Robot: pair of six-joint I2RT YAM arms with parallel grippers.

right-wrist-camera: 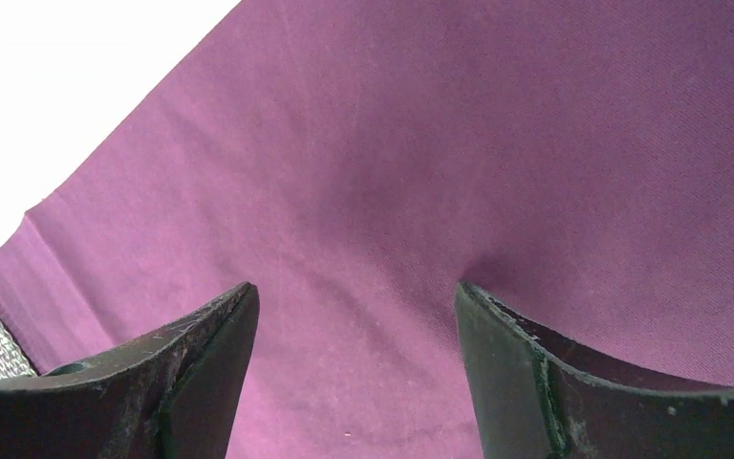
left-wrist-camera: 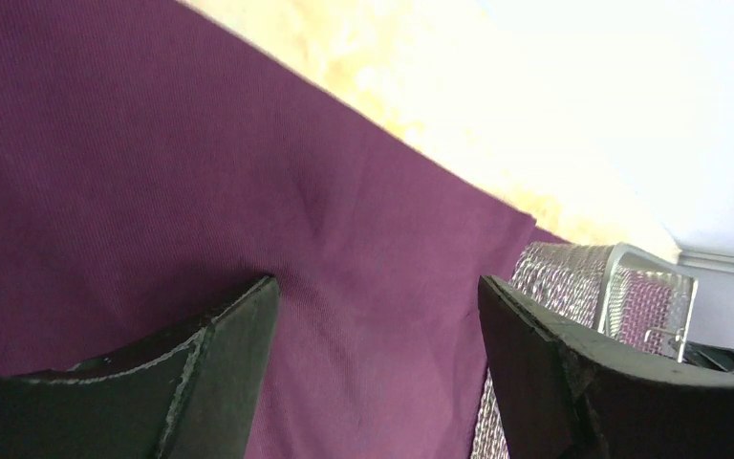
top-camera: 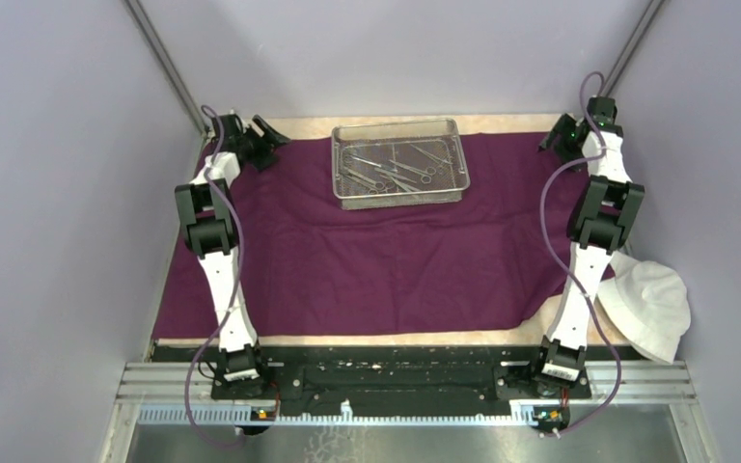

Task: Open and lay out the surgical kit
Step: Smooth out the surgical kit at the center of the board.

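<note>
**Both pincers spread on the wrap, one on each side of the tray**

Your left pincer [left-wrist-camera: 377, 292] stood spread wide with nothing between its fingers. Its tips were down at the purple cloth wrap [left-wrist-camera: 153, 163], which puckered beside one fingertip [left-wrist-camera: 239, 325]. It sat left of the wire-mesh tray [top-camera: 397, 201], by the wrap's far edge.

Your right pincer [right-wrist-camera: 354, 292] was spread too and gripped nothing. Its tips were at the same wrap, with a dimple next to one fingertip. It sat right of the tray, well apart from it.

The tray rested on the wrap near the far edge, and the steel instruments [top-camera: 391, 166] lay jumbled inside it. The wrap lay opened over the surface [top-camera: 347, 338], spreading wide on the tray's near side. A white cloth [top-camera: 646, 304] lay crumpled right of the tray and much nearer, past the wrap's corner.
</note>
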